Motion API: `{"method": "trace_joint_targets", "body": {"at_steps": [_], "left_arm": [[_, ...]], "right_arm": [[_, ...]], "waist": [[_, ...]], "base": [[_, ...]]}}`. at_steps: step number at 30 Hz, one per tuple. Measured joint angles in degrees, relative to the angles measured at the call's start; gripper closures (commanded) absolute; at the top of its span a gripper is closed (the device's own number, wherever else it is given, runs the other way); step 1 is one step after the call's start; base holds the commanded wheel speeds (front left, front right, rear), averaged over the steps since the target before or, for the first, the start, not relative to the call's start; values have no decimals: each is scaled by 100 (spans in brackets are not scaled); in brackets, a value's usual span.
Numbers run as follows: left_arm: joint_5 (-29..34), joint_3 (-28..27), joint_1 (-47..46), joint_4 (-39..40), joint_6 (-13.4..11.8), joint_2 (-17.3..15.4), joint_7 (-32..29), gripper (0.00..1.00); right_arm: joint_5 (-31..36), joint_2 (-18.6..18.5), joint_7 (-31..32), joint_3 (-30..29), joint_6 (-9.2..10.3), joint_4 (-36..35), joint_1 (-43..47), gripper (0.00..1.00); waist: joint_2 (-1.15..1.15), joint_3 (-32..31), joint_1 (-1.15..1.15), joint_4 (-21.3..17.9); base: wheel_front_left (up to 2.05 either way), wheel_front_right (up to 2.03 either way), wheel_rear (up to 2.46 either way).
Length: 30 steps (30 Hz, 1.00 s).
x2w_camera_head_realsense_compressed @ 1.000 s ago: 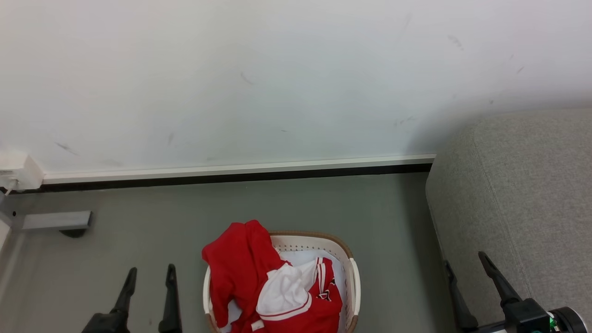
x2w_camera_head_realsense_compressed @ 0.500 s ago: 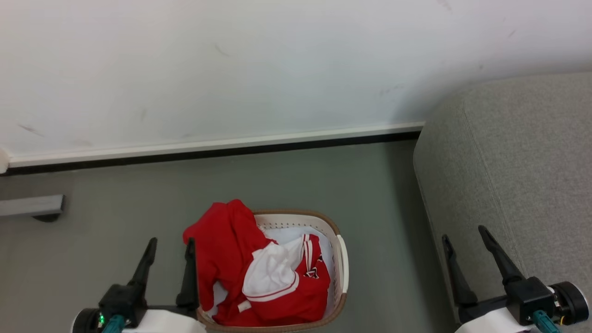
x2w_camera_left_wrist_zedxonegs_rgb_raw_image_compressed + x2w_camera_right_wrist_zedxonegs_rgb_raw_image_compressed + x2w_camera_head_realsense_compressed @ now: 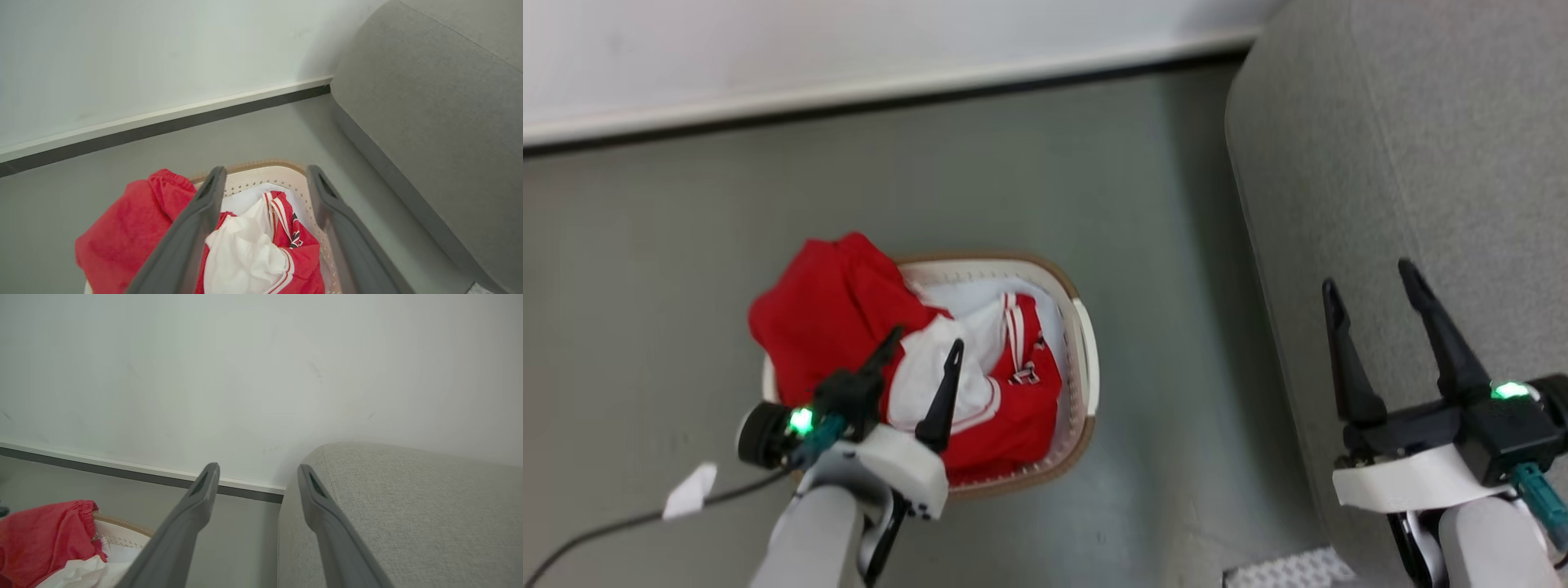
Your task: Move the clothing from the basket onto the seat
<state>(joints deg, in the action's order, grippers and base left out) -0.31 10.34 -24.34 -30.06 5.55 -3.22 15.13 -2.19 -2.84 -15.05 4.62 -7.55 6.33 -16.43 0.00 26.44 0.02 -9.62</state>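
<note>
Judging by how things lie, the task is barely begun. All the clothing is in the basket (image 3: 1086, 359), and the part of the seat (image 3: 1421, 163) in view, across a strip of floor (image 3: 1160, 245) to the basket's right, is bare.

The plain red garment (image 3: 825, 318) heaps over the basket's left rim. The red and white garment (image 3: 1013, 384) fills the basket's middle and right. The left fingers (image 3: 943, 392) hang over the basket above the white cloth, spread wide and holding nothing. The right fingers (image 3: 1445, 335), well to the basket's right over the seat's edge, are equally wide and empty. Both garments remain to be lifted and carried across.

The left arm covers the basket's near rim, and the red cloth hides its left rim. I cannot tell whether anything lies beneath the two garments, nor whether the left fingertips touch the cloth. The dark lettering is too small to read, and the seat runs off the picture.
</note>
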Motion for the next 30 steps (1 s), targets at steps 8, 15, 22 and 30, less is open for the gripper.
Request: {"method": "trace_joint_targets", "body": {"at_steps": [8, 15, 22, 30], "left_arm": [[132, 156, -1377, -1697, -25, -36, -290, 0], [113, 88, -2118, -2663, -212, -78, -606, 0], [10, 3, -2453, -3307, -436, -112, -859, 0], [-42, 89, -2685, -3722, -322, -110, -857, 65]], "right_arm": [[-37, -1, 0, 138, 0, -483, -403, 0], [-86, 0, 0, 213, 0, -776, -589, 0], [-136, 0, 0, 225, 0, -828, -675, 0], [-164, 0, 0, 238, 0, -834, -712, 0]], "waist": [[0, 988, 0, -211], [0, 1707, 0, -358], [0, 2083, 0, -482], [0, 2265, -1, -620]], "base": [[0, 0, 0], [0, 0, 0], [0, 0, 0], [0, 0, 0]]}}
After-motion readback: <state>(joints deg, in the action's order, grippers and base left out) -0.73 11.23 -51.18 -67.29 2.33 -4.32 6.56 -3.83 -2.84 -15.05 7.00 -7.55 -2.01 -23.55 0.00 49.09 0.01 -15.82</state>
